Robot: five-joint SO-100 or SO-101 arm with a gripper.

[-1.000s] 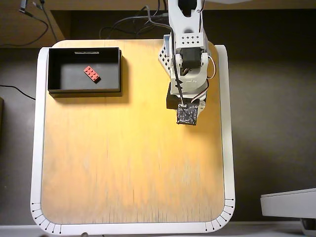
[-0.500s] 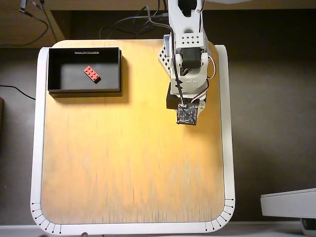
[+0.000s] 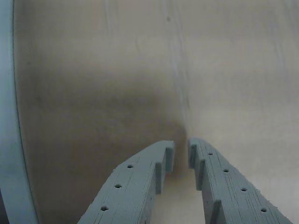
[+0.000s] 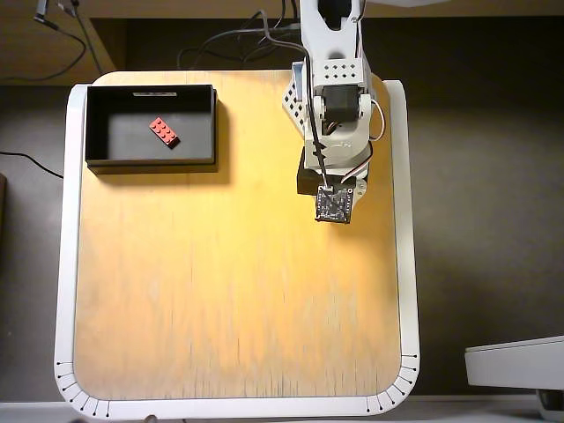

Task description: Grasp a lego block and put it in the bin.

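Observation:
The red lego block (image 4: 164, 131) lies on the dark floor of the black bin (image 4: 150, 162), which stands at the table's back left corner in the overhead view. My arm (image 4: 336, 88) is folded at the back right, well apart from the bin. In the wrist view my gripper (image 3: 181, 151) points nearly level over bare wood; its grey fingers (image 3: 140, 182) stand almost together with only a thin slit between the tips and nothing in them. Neither block nor bin shows in the wrist view. In the overhead view the wrist camera board (image 4: 334, 204) hides the fingers.
The table is a light wooden board (image 4: 229, 282) with a raised white rim (image 4: 407, 264); the rim also shows at the left edge of the wrist view (image 3: 7, 116). Cables (image 4: 220, 48) lie behind the table. A white device (image 4: 515, 361) sits off the table at lower right.

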